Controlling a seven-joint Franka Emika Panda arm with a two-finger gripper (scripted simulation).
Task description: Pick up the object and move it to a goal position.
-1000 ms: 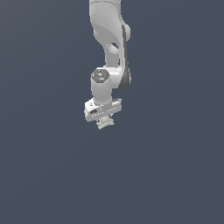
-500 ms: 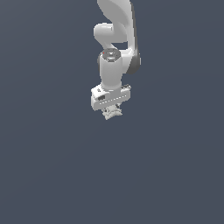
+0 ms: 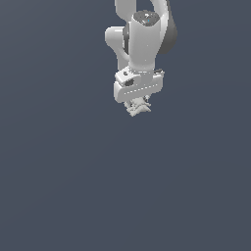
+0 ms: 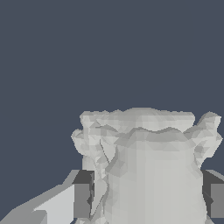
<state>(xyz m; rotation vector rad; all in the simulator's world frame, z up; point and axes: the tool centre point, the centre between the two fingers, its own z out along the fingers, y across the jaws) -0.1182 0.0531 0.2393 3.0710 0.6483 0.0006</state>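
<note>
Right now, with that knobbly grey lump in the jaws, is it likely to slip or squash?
The lump looks rigid: its faceted lobes keep their shape between the fingers. Its uneven surface may give patchy contact, so it could twist slightly. It seems light, being much smaller than the gripper block.

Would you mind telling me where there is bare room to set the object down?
Bare grey surface spreads below the gripper, and to the exterior view's left and right of the arm. Only the spot at the gripper is crowded, with the object between its fingers.
</note>
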